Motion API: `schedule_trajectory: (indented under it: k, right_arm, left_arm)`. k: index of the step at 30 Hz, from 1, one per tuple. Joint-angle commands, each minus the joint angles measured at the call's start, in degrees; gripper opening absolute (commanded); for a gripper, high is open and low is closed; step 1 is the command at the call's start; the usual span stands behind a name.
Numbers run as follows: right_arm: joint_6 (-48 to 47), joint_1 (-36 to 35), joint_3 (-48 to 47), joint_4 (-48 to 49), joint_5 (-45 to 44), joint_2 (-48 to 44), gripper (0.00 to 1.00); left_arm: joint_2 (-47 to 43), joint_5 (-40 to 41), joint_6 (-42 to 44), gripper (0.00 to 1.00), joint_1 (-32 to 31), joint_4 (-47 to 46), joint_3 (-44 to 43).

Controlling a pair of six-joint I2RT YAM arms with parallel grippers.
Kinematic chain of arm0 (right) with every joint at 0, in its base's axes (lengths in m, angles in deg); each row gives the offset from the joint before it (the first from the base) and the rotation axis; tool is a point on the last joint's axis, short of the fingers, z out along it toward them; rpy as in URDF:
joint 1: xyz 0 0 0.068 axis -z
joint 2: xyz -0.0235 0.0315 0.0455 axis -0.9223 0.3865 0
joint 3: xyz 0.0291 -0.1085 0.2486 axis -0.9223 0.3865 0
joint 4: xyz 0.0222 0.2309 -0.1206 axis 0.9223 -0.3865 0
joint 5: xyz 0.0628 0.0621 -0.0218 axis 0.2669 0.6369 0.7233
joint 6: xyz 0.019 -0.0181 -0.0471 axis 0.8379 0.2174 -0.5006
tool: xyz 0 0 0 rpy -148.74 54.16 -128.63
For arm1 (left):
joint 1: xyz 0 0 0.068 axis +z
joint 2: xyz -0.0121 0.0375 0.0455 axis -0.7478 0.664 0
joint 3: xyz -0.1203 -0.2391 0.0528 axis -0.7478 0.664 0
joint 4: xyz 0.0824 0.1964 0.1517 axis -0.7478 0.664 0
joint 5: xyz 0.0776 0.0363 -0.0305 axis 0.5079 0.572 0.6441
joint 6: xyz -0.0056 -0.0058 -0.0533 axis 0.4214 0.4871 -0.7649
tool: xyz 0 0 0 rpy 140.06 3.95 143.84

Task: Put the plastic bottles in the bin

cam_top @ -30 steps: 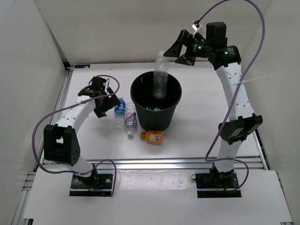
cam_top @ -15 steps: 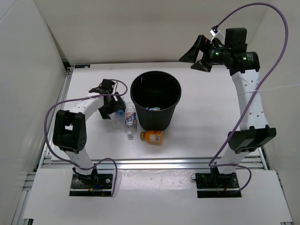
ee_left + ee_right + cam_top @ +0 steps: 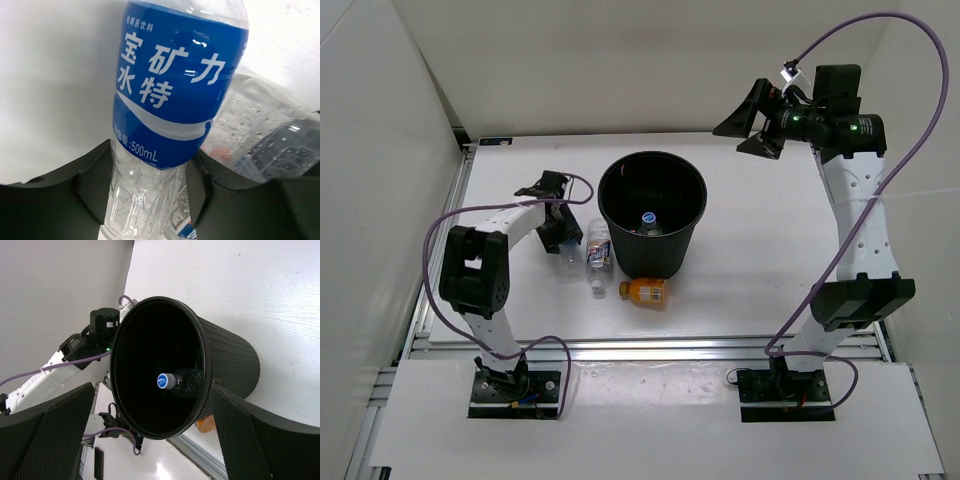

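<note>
Top external view: a white table boxed in by white walls, with a black bin in the middle.
The left claw straddles the blue-labelled bottle lying left of the bin; it grips the bottle. The right claw hangs splayed and empty, high at the far right. A blue-capped bottle lies inside the bin. The white-labelled bottle and orange bottle lie by its near side.

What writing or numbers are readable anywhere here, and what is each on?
"宝矿力水特": blue label on the clear bottle.
"500mL": same label, lower edge.
Small print above the big characters: too small to read surely.
White-label bottle, and the blue cap inside the bin: too small to read.
</note>
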Motion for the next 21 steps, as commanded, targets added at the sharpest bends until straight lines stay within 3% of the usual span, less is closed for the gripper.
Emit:
schedule_trajectory:
  k: [1, 6, 11, 13, 16, 21]
  right_arm:
    - [-0.33, 0.07, 0.77, 0.23, 2.25, -1.96, 1.0]
    - [0.29, 0.07, 2.61, 0.23, 2.78, -1.96, 1.0]
    - [0.82, 0.07, 3.15, 0.76, 3.48, -1.44, 1.0]
    - [0.82, 0.07, 3.15, 0.76, 3.48, -0.91, 1.0]
    - [0.82, 0.07, 4.29, 1.29, 3.48, -0.39, 1.0]
    - [1.35, 0.07, 5.95, 1.29, 3.48, -0.9, 1.0]
  left_arm:
    - [-6.39, 5.62, -2.73, 0.53, 1.12, 3.53, -2.11]
    - [-12.89, 13.38, -8.71, 0.53, 1.74, 14.15, -15.8]
    - [-18.96, 12.25, -11.61, 0.53, 1.22, 11.9, -22.24]
    - [-20.54, 10.23, -10.57, 0.53, -0.53, 8.66, -22.78]
    - [-19.94, 7.5, -9.08, 0.44, -5.19, 7.06, -28.83]
    - [-14.41, 8.11, -1.71, 0.5, -15.82, 5.65, -38.32]
